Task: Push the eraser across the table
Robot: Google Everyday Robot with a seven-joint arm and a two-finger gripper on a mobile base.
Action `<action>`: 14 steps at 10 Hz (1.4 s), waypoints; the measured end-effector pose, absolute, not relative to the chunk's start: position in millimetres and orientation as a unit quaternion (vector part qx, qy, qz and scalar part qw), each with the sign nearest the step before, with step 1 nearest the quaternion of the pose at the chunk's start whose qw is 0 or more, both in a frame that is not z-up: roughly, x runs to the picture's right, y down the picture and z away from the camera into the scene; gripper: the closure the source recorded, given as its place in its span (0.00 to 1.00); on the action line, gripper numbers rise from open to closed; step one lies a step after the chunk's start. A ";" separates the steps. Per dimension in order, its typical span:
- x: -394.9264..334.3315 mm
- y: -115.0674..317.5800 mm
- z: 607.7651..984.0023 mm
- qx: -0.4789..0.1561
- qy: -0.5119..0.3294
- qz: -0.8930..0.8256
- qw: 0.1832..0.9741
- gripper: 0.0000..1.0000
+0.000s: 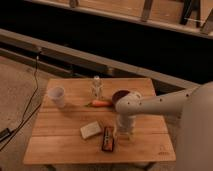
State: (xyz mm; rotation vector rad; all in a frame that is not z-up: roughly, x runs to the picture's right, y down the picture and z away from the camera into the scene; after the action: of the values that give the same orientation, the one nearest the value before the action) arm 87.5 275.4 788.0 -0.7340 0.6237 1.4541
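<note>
The eraser, a flat black block with an orange-red stripe, lies on the light-wood table near the front edge, just right of a pale cream sponge-like block. My gripper hangs from the white arm reaching in from the right and sits low over the table, right beside the eraser's right side.
A white cup stands at the table's left back. A small clear bottle stands at the back middle, a carrot lies in front of it, and a dark red bowl sits behind my arm. A cable runs on the floor at left.
</note>
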 end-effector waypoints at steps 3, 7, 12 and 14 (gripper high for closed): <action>74.6 285.5 780.3 -0.335 0.272 0.626 0.650 0.35; 51.9 298.3 768.7 -0.354 0.265 0.605 0.663 0.35; 6.4 315.0 761.0 -0.376 0.257 0.568 0.686 0.35; -11.6 321.4 758.9 -0.383 0.255 0.555 0.693 0.35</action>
State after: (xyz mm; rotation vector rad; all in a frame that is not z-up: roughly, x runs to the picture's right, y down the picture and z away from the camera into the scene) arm -11.6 321.4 758.9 -0.8558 0.5693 1.2393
